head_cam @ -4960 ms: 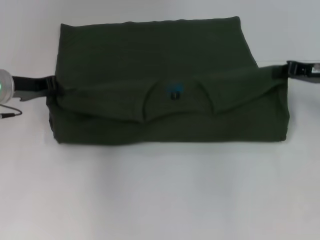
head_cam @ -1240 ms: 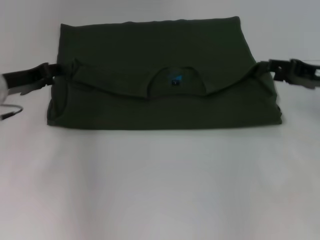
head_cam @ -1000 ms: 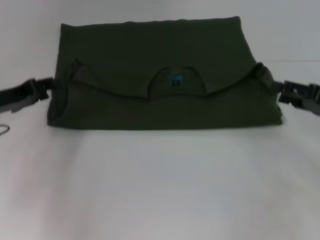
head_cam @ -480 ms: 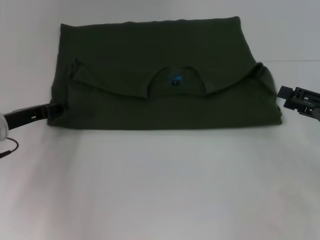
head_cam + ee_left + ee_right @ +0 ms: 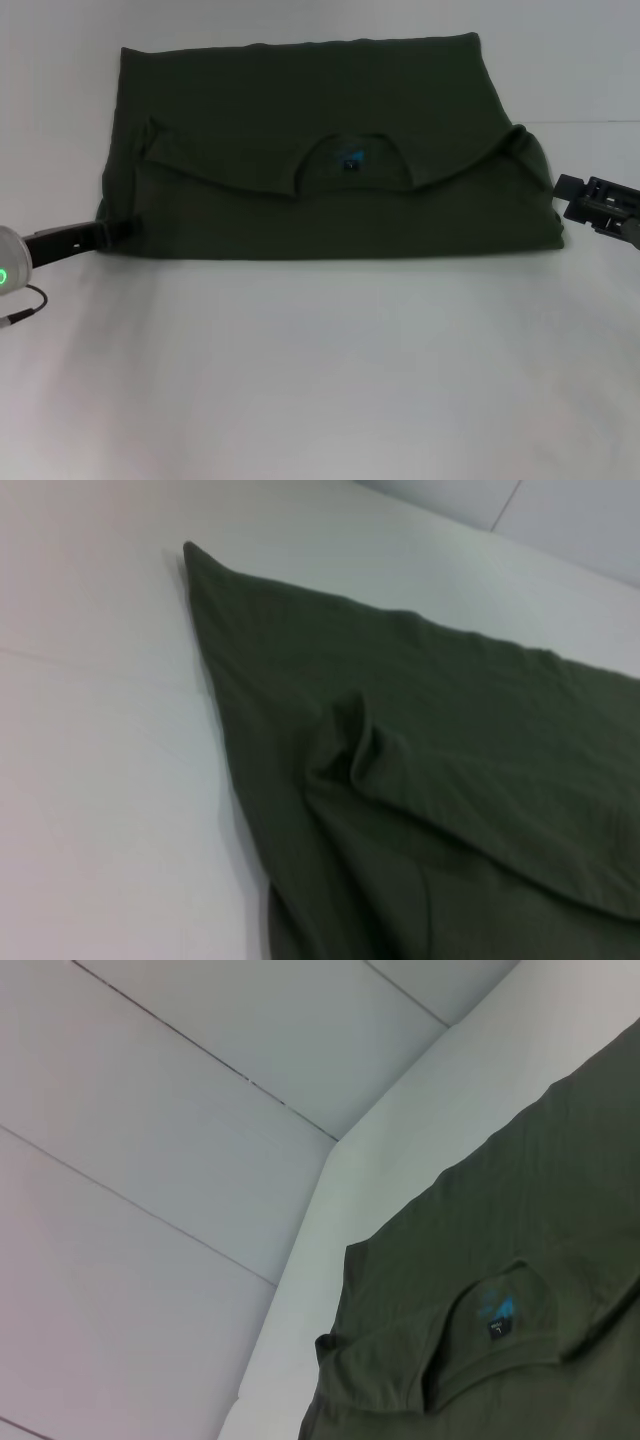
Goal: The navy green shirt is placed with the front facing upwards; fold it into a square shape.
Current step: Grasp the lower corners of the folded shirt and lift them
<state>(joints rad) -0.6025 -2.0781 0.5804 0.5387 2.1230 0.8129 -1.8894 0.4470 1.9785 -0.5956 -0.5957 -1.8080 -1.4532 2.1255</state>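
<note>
Head view shows us the shirt [image 5: 320,150] lying flat on the white table [image 5: 320,370], already folded into a wide rectangle, its near part doubled over so that the round collar [image 5: 350,160] and the small blue neck label [image 5: 350,157] face up near the middle. The folded-over edge runs across the cloth in a shallow curve on either side of the collar.

Our left gripper [image 5: 118,230] lies low on the table at the shirt's near left corner, its tip touching or just under the hem; we cannot tell whether its fingers are apart or closed, nor whether they hold any cloth. A green light glows on the left arm's wrist [image 5: 8,272].

Our right gripper [image 5: 568,197] sits just beside the shirt's right edge, apart from the cloth; its fingers are open.

From the left wrist we see a puckered crease [image 5: 350,750] in the cloth near the left edge. From the right wrist we see the collar and label [image 5: 497,1315] from the side, with pale wall panels [image 5: 180,1140] behind the table.
</note>
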